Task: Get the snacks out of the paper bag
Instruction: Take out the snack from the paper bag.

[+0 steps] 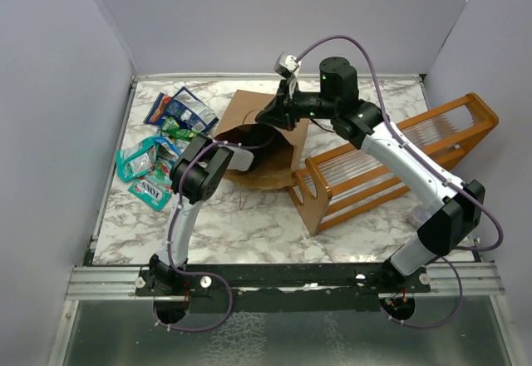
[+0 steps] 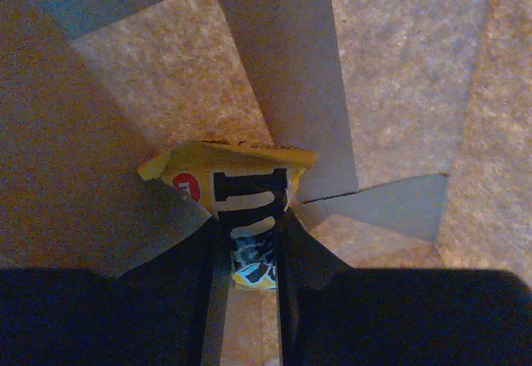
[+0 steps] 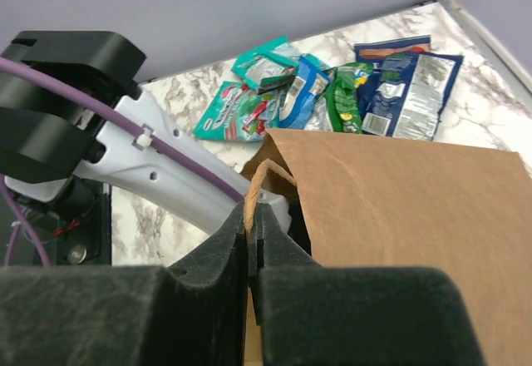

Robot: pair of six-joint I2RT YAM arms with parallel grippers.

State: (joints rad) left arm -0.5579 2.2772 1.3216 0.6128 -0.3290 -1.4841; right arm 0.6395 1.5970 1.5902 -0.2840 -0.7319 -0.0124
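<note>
Snack pile (image 1: 160,143): far-left on marble table (image 1: 249,225), outside the bag. Blue-and-white pkts at the back, green in the middle, teal nearest the arms. Some overlap.
L arm (image 1: 199,175): just right of the pile, forearm goes into the bag mouth. Its gripper is hidden in top view.
Paper bag (image 1: 246,108): centre of table, between pile and rack, on its side w/ mouth facing L arm. Creased brown walls fill the L wrist view.
Bag contents: one yellow packet (image 2: 229,179) by the inner fold. Nothing else seen inside.
L gripper (image 2: 249,233): inside the bag, jaws clamped on the lower edge of the yellow packet. The packet fans out above the fingertips.
R gripper (image 3: 253,225): at the bag's upper rim, jaws pinched tight on the twisted paper handle (image 3: 252,190).
Rack (image 1: 391,162): orange wood w/ clear slats, right of the bag. Its near-left end is close to the bag.
</note>
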